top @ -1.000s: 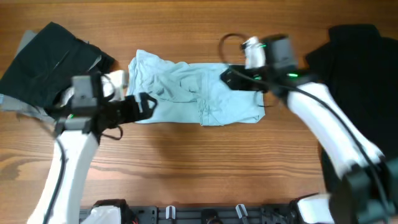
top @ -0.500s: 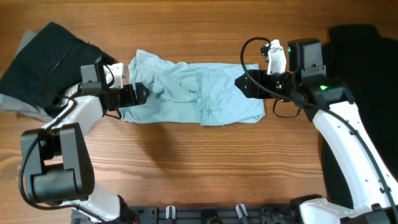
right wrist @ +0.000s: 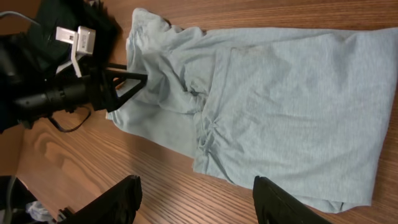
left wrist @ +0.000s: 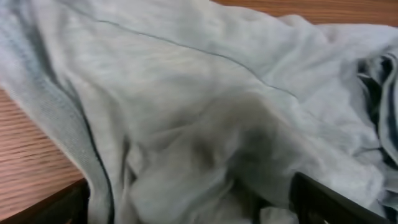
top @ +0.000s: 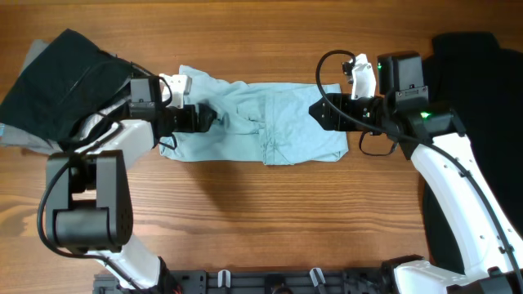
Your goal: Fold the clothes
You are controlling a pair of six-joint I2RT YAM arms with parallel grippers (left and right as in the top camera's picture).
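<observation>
A light blue garment (top: 270, 122) lies spread and wrinkled on the wooden table, bunched at its left end. My left gripper (top: 208, 118) is low on that bunched left part. In the left wrist view its jaws (left wrist: 189, 190) are wide apart with folds of the garment (left wrist: 186, 93) between them. My right gripper (top: 315, 113) hovers at the garment's right end. In the right wrist view its fingers (right wrist: 196, 183) are open and empty over bare wood, with the garment (right wrist: 280, 93) and the left gripper (right wrist: 134, 79) beyond.
A pile of black clothes (top: 65, 82) over a grey piece (top: 16, 135) lies at the far left. More black cloth (top: 482, 122) covers the right side of the table. Bare wood (top: 261, 220) runs along the front.
My left gripper has moved right, from the garment's left edge onto its bunched part. My right arm swung right a second ago and has stayed still since.
</observation>
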